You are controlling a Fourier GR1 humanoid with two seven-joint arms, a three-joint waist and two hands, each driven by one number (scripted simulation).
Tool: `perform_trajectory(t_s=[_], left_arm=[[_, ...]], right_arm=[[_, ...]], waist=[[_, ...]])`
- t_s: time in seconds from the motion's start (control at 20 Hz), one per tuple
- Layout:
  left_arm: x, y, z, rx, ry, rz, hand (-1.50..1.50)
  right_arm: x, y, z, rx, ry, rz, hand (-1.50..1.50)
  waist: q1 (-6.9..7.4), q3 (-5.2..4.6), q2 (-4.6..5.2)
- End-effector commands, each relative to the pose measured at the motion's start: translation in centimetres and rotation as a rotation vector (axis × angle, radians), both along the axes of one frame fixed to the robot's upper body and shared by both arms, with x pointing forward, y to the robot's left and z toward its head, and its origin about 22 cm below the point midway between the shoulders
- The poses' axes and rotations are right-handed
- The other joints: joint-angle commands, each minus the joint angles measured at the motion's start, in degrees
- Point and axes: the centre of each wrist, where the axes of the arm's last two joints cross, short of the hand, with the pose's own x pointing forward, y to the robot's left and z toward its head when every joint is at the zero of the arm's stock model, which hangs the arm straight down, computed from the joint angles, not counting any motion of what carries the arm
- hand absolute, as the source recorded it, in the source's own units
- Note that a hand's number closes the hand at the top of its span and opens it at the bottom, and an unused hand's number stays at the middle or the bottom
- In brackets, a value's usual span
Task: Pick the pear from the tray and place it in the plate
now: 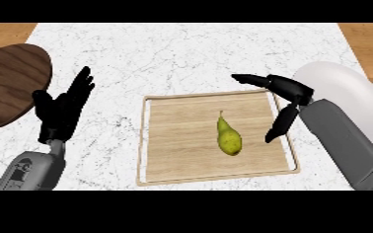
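While pear [228,136] lies on tray [211,178], right hand [287,95] fingers spread empty beside it; left hand [62,107] open.

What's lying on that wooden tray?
Only a pear, lying near the middle of the tray. The right hand hangs over the tray's right rim, hiding a bit of it.

A white marble counter top with thin grey veining [182,54] carries everything here, and strips of brown wood show past its far corners. A square, light wooden tray with a raised rim [149,143] lies flat on it, right of the middle. A round, dark brown wooden plate [18,79] rests at the left edge, partly cut off by the view, well apart from the tray.
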Motion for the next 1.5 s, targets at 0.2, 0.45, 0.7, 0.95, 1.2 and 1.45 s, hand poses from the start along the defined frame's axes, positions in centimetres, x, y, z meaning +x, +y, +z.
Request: perform_trajectory(t_s=[0.2,0.45,0.7,0.95,1.2,1.45], left_arm=[[-0.1,-1.3,0.2,-0.009,0.012,0.009,0.0],[-0.6,-0.8,0.1,-0.016,0.009,0.015,0.0],[0.4,-2.0,0.0,0.002,-0.009,0.005,0.0],[-0.5,-0.6,-0.4,-0.013,0.015,0.006,0.0],[-0.5,-1.1,-1.6,-0.003,0.007,0.015,0.0],[-0.3,-0.4,-0.8,-0.016,0.01,0.01,0.0]], right_arm=[[1.9,3.7,2.4,-0.214,0.028,0.16,-1.5],[0.6,6.1,2.9,-0.333,-0.062,0.193,-1.5],[0.4,7.2,1.0,-0.453,-0.061,0.247,-1.5],[0.0,9.1,0.8,-0.496,-0.038,0.291,-1.5],[-0.6,8.8,0.3,-0.527,-0.037,0.294,-1.5],[-0.9,10.9,-1.3,-0.582,-0.065,0.297,-1.5]], waist=[[-0.38,-0.04,-0.11],[-0.91,-0.06,-0.38],[-0.77,-0.04,-0.14],[-0.69,-0.04,-0.19],[-0.8,-0.04,-0.19],[-0.64,-0.03,-0.16]])
